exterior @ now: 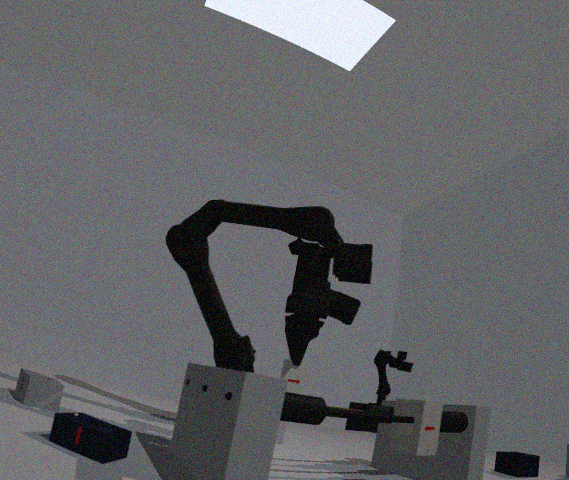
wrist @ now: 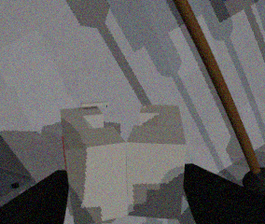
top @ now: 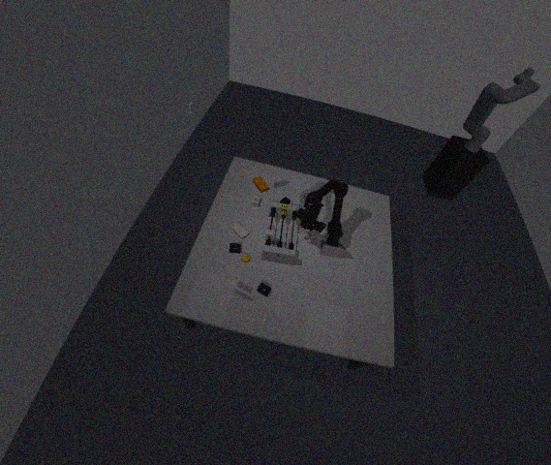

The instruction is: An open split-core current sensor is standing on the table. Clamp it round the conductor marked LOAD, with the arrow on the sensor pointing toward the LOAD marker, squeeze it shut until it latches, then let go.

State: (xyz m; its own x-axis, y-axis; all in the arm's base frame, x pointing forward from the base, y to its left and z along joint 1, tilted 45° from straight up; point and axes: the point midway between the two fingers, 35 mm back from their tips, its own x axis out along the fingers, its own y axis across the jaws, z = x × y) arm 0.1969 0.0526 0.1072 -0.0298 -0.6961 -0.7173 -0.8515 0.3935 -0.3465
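Observation:
The pale split-core sensor (wrist: 106,177) (exterior: 287,369) is between the fingers of my gripper (wrist: 125,175) (exterior: 295,363), which is shut on it. It is held off the table, its two halves spread in a V at the far end in the wrist view. Its red arrow (exterior: 293,381) points right in the exterior view. A brown conductor (wrist: 216,79) (top: 292,229) runs to the right of the sensor in the wrist view, apart from it. A yellow marker (top: 284,205) sits at the conductors' far end; its lettering is not legible. The sensor is hard to make out in the top view.
Two pale blocks (exterior: 206,428) (exterior: 395,439) carry the conductors' ends. A white piece with a red arrow (exterior: 428,441) sits round another conductor. An orange box (top: 260,183), a yellow disc (top: 245,258) and dark boxes (top: 234,247) (top: 263,289) (exterior: 90,438) lie around the rig.

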